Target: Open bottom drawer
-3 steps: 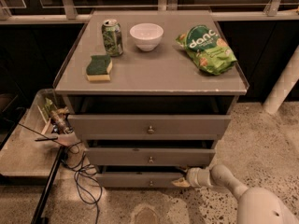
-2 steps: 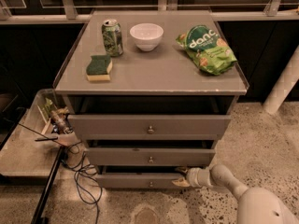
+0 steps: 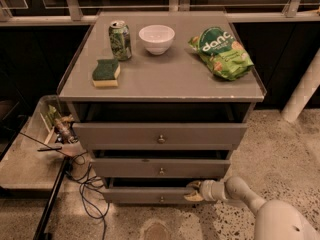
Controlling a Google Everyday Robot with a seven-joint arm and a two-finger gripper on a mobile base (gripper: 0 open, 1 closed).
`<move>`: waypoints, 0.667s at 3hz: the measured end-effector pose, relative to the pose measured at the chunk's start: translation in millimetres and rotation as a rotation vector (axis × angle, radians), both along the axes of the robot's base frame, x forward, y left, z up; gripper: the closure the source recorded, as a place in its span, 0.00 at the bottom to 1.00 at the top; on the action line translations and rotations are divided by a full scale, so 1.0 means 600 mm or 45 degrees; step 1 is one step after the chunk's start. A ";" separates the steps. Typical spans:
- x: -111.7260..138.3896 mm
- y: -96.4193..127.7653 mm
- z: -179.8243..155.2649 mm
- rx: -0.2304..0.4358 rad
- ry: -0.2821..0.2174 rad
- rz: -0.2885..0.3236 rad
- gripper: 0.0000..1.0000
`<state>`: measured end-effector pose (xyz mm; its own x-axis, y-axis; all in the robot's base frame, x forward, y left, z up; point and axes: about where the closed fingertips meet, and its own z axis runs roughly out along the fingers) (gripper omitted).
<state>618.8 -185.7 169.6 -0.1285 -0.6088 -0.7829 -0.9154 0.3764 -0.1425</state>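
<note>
Hand (image 3: 194, 190), grip unclear, at slim flat grey bottom drawer (image 3: 145, 196) front, right of its small round metal knob (image 3: 161, 199).

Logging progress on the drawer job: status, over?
Hand at bottom drawer front's top edge, right of knob. Drawer barely out, if at all. Cables on floor off its left corner.

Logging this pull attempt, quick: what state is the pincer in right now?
Pincer: at the top edge of the bottom drawer front, right of its knob; closed, but whether gripping cannot be told.
</note>
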 end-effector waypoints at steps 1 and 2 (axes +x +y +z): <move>-0.025 -0.008 -0.002 0.011 -0.009 -0.018 1.00; -0.029 -0.007 0.004 0.011 -0.009 -0.018 1.00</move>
